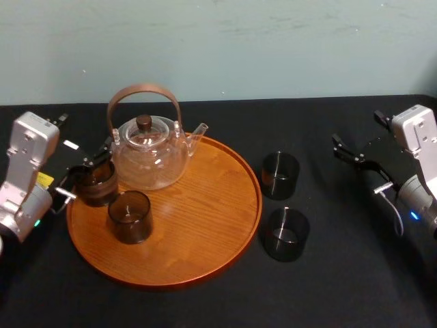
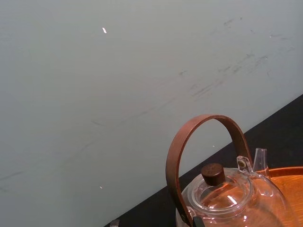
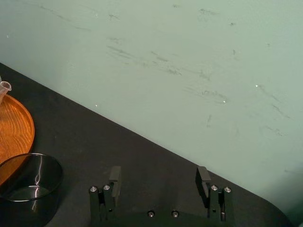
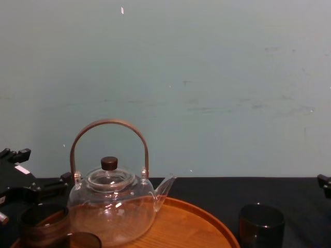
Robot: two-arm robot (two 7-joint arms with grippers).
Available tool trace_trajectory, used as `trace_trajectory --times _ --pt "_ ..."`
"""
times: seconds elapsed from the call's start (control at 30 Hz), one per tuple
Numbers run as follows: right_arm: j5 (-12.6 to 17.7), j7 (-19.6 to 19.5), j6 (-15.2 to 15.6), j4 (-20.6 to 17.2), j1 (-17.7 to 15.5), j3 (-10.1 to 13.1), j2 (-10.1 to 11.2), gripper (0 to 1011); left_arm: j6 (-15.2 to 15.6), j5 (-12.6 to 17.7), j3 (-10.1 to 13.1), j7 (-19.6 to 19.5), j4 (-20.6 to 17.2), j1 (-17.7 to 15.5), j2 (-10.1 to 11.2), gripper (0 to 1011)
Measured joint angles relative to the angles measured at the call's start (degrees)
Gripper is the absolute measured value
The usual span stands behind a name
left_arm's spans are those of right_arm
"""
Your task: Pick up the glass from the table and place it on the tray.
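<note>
- Smoky-brown glass (image 1: 99, 188) sits at the left rim of the wooden tray (image 1: 198, 239), not held by the left tool (image 1: 87, 176), close beside the glass teapot (image 1: 147, 154).
- Right tool (image 3: 158, 182) hangs over the black tabletop (image 1: 341, 273) on the right, fingers spread, holding nothing.
- Risk: if left partly over the rim, the glass likely tips or rolls off.
- Risk: carried further inward, it may knock the teapot or the second tumbler (image 1: 129, 216) just beside it.
</note>
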Motion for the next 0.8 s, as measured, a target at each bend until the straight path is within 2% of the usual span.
trace_trajectory --times 0.8 --pt "0.0 0.0 0.0 0.0 0.0 0.0 0.0 1002 0.0 0.0 0.0 0.0 0.0 0.0 0.0 1001"
